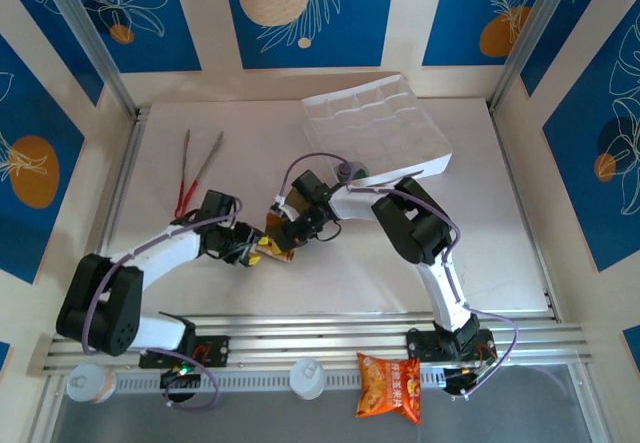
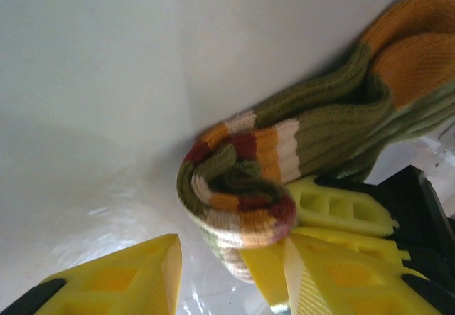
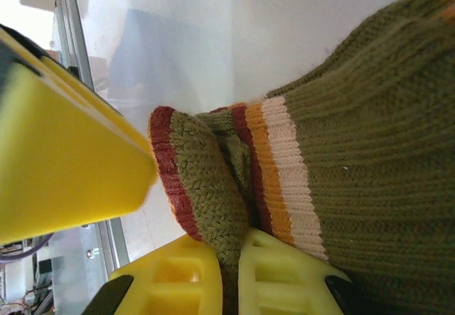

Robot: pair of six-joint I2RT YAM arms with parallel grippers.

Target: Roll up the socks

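White worktop, with the socks half rolled at its middle. Clamped at the roll's end by the closed right pincer; left pincer parted, loose beside the coil. Could spring undone for want of a second grip. Well apart, obstructing nothing: tray, snack packet, tongs.

I see open white counter at right and along the near edge. A white plastic compartment tray blocks rear right, red-handled metal tongs rear left. At centre, left claw and right claw crowd the olive-green striped knit sock.
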